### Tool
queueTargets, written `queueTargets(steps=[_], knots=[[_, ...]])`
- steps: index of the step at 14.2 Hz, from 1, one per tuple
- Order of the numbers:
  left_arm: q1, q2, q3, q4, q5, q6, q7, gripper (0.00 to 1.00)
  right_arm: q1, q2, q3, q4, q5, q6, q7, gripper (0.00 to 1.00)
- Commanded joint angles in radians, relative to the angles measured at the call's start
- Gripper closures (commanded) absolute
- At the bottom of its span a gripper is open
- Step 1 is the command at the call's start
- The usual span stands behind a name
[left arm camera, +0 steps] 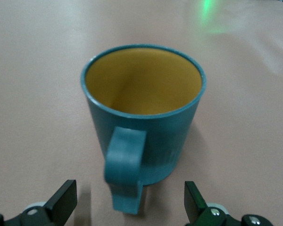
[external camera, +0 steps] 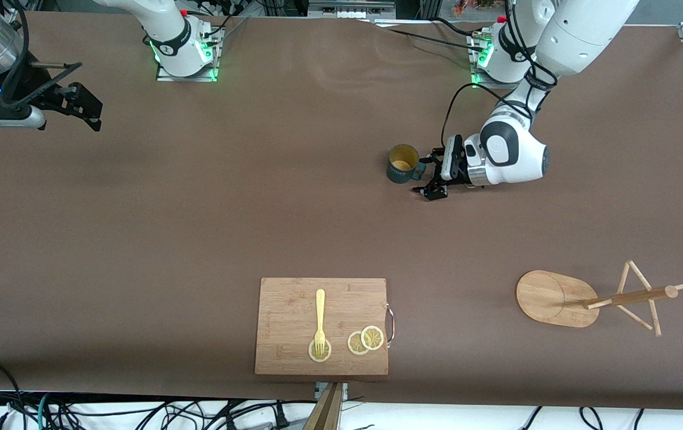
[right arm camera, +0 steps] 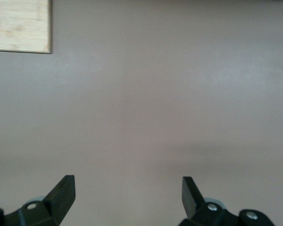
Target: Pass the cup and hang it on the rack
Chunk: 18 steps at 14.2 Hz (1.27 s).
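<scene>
- Teal cup [external camera: 403, 163] standing upright on tabletop [external camera: 258, 209], handle pointing at left hand [external camera: 429, 175].
- Left hand lying just beside it, fingers spread, empty.
- Right hand [external camera: 82, 104] waiting w/ fingers spread, well apart.

- cup [left arm camera: 146, 136] is showing dark teal outside, yellow-ochre inside;
- rack [external camera: 558, 298] and cutting board [external camera: 294, 316] are showing light wood;
- fork [external camera: 320, 322] is looking pale yellow;
- table [external camera: 198, 209] is showing brown;
- slices [external camera: 365, 340], perhaps lemon, are showing yellow.

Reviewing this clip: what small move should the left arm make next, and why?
Probably ease the left gripper forward and close on the handle of the cup: its fingers are open, the handle points between them, untouched. The right gripper waits open at its end of the table.
</scene>
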Motion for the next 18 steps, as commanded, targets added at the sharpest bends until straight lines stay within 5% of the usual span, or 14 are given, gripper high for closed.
queueTargets(steps=[1,8,10,11,13,15,18], knots=[[-0.008,-0.030,-0.001,-0.026,-0.036,0.012,0.042,0.00,0.019,0.027,0.028,0.043,0.012,-0.027,-0.018,0.00],[-0.013,-0.030,-0.016,-0.026,-0.040,0.012,0.042,0.00,-0.050,0.082,0.034,0.090,0.047,-0.030,-0.099,0.00],[-0.013,-0.030,-0.018,-0.036,-0.072,0.012,0.042,0.05,-0.264,0.095,0.209,0.097,0.120,-0.030,-0.104,0.01],[-0.013,-0.030,-0.030,-0.036,-0.082,0.012,0.042,0.13,-0.364,0.102,0.306,0.097,0.124,-0.029,-0.110,0.00],[-0.013,-0.030,-0.032,-0.036,-0.090,0.012,0.042,0.51,-0.519,0.109,0.440,0.095,0.127,-0.029,-0.152,0.00],[-0.011,-0.030,-0.032,-0.038,-0.090,0.012,0.048,0.74,-0.680,0.110,0.580,0.095,0.134,-0.029,-0.191,0.00],[-0.010,-0.027,-0.032,-0.036,-0.091,0.014,0.075,1.00,-0.720,0.109,0.606,0.090,0.145,-0.033,-0.196,0.00]])
